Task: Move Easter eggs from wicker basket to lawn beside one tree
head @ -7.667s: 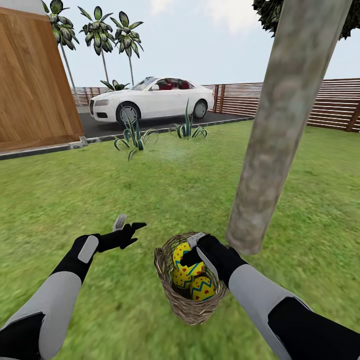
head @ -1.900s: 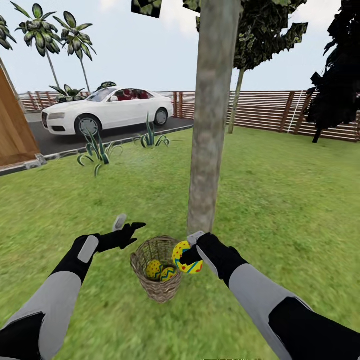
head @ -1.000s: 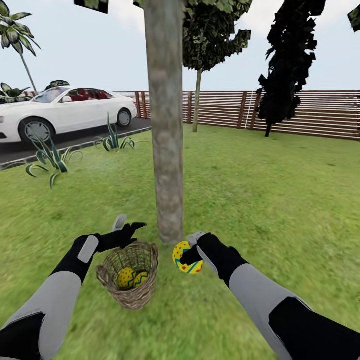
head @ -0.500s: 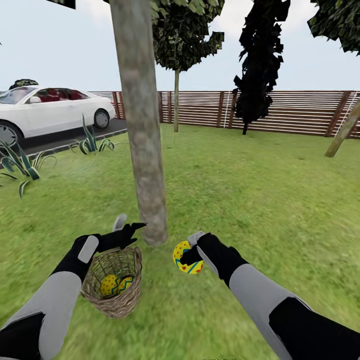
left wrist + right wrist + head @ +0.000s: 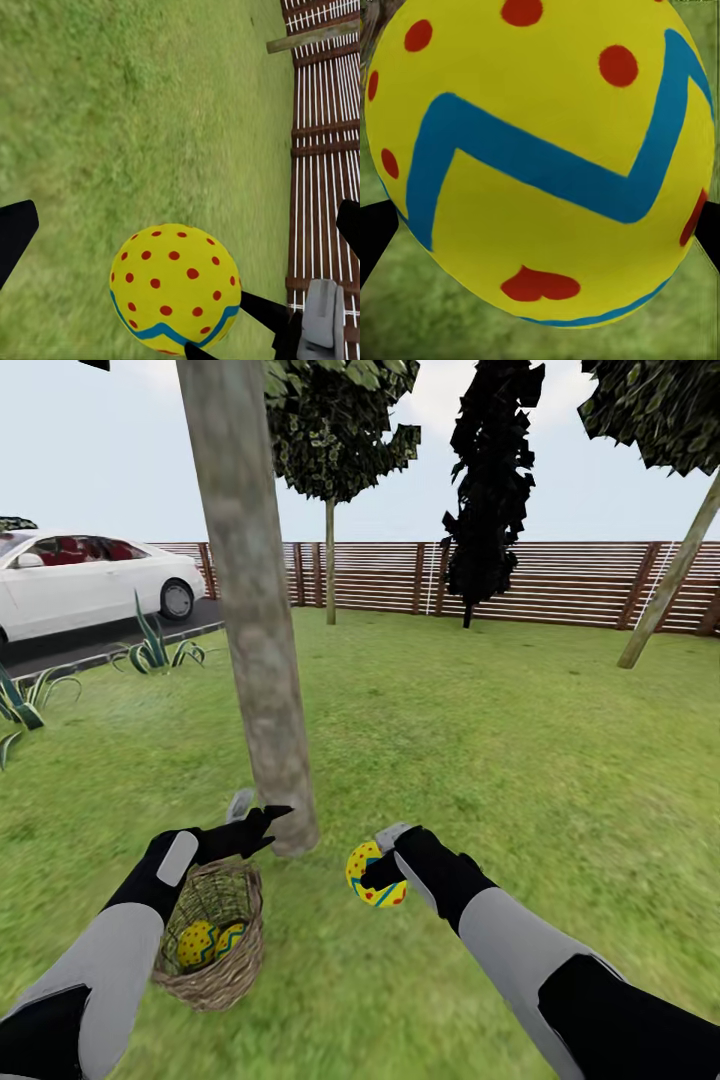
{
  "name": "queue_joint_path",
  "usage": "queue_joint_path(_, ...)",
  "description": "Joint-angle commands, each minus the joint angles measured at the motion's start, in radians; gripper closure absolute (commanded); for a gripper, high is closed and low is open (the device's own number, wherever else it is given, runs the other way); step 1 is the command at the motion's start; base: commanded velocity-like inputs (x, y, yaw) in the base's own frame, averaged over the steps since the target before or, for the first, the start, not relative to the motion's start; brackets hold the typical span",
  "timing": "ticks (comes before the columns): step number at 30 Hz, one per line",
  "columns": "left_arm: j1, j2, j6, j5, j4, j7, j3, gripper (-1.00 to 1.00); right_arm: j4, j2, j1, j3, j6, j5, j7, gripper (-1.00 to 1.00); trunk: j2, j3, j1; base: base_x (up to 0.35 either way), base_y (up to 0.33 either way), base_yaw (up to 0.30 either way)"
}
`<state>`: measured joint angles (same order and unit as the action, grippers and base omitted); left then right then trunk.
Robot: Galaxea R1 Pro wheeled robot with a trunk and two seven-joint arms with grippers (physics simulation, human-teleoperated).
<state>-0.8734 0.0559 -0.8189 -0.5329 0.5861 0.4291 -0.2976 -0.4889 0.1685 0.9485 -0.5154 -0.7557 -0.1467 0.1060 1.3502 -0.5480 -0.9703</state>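
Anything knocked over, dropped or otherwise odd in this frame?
Nothing stands out. The wicker basket stands upright on the lawn with two eggs inside, and the right gripper holds the third egg beside the tree trunk.

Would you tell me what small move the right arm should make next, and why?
Probably lower the right gripper toward the lawn and open its jaws there. It holds one Easter egg above the grass, close beside the thick tree, while two eggs are in the wicker basket.
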Motion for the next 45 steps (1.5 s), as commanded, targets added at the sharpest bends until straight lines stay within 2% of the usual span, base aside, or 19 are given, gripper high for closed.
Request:
queue_joint_path(1,-0.001,-0.001,-0.006,0.002,0.0,0.004,-0.005,-1.0,-0.001,-0.001,0.001,-0.006,-0.004,-0.01,-0.003,1.0,0.001,-0.001,0.0,0.224,-0.216,0.0)
queue_joint_path(7,-0.001,-0.006,-0.006,0.002,0.0,0.009,-0.004,-1.0,-0.001,0.0,0.001,-0.006,-0.004,-0.01,-0.005,1.0,0.001,-0.001,0.0,0.189,-0.182,0.062)
queue_joint_path(16,-0.001,-0.007,-0.006,0.002,0.001,0.011,-0.003,-1.0,-0.001,0.0,0.001,-0.006,-0.004,-0.008,-0.006,1.0,0.001,-0.001,0.0,0.019,-0.021,0.285)
queue_joint_path(34,-0.001,-0.007,-0.006,0.002,0.002,0.011,-0.002,-1.0,-0.001,0.001,0.001,-0.008,-0.004,-0.008,-0.006,1.0,0.001,-0.001,0.0,0.23,-0.237,0.291)
queue_joint_path(40,-0.001,-0.008,-0.006,0.002,0.001,0.011,-0.002,-1.0,0.0,0.002,0.001,-0.008,-0.004,-0.008,-0.005,1.0,0.001,-0.001,0.0,0.213,-0.276,0.053)
queue_joint_path(45,-0.001,-0.008,-0.006,0.002,0.001,0.012,-0.003,-1.0,0.0,-0.001,0.001,-0.006,-0.004,-0.008,-0.005,1.0,0.001,-0.001,0.0,0.042,-0.05,0.0)
